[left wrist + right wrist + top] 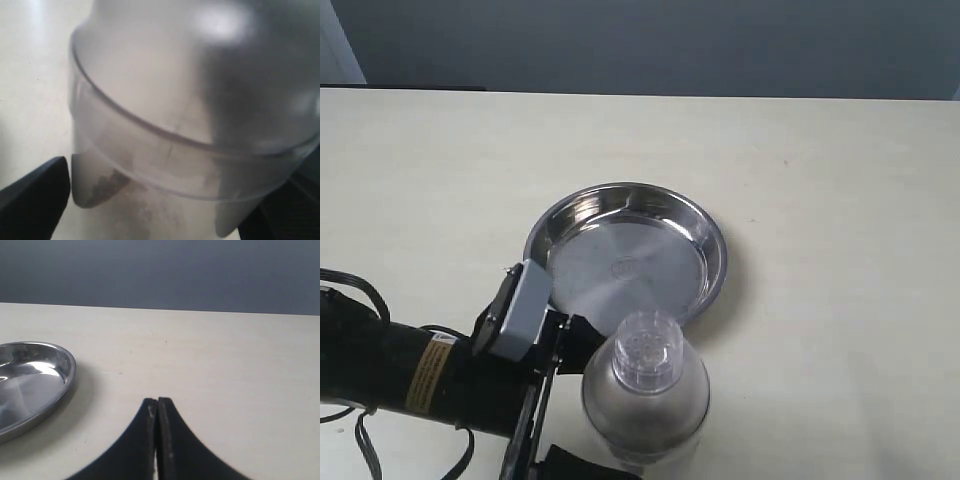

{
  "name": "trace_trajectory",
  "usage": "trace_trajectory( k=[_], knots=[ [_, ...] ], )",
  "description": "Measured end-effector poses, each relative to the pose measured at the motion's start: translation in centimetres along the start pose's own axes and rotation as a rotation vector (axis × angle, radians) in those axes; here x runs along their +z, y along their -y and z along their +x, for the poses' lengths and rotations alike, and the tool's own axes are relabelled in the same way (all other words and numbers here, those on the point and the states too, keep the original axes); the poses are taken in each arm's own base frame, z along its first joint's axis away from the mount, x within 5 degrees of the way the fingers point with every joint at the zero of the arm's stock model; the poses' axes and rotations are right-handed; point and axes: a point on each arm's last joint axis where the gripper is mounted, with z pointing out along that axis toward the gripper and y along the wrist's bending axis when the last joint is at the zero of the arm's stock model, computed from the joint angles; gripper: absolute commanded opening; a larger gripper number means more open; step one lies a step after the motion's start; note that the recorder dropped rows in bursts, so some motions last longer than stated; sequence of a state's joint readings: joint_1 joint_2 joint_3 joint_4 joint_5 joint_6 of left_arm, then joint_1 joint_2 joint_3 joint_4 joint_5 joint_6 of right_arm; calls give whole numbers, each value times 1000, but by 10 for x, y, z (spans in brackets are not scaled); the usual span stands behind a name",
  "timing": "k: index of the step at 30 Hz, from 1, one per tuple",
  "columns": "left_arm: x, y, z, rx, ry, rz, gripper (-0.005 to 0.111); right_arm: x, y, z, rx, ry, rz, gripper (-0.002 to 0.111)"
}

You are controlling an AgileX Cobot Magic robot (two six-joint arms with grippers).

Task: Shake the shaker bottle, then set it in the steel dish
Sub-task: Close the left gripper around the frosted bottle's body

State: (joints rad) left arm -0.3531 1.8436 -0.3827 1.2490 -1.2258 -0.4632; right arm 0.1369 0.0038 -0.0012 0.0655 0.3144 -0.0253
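The shaker bottle [645,400], clear with a frosted dome and a perforated cap [648,350], stands upright at the near edge of the exterior view, just in front of the steel dish [620,265]. My left gripper [610,425] is shut on its body, with one black finger [572,335] on each side. In the left wrist view the shaker bottle [190,115] fills the frame, brownish granules [105,182] lie low inside it, and the left gripper [155,222] brackets it. The right gripper [157,402] is shut on nothing, beside the steel dish [35,375].
The cream table [820,180] stretches around the dish to a dark wall at the back. My left arm with its cables [400,375] lies along the lower left. The right arm does not show in the exterior view.
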Motion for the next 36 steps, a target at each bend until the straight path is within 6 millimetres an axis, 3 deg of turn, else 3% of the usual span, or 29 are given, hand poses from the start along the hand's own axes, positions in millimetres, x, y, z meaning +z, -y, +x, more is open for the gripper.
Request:
trace_trajectory(
  k=[11,36],
  knots=[
    [-5,4,-16,70,33,-25,92,0,0,0,0,0,0,-1],
    [-4,0,-21,73,68,-85,92,0,0,0,0,0,0,-1]
  ],
)
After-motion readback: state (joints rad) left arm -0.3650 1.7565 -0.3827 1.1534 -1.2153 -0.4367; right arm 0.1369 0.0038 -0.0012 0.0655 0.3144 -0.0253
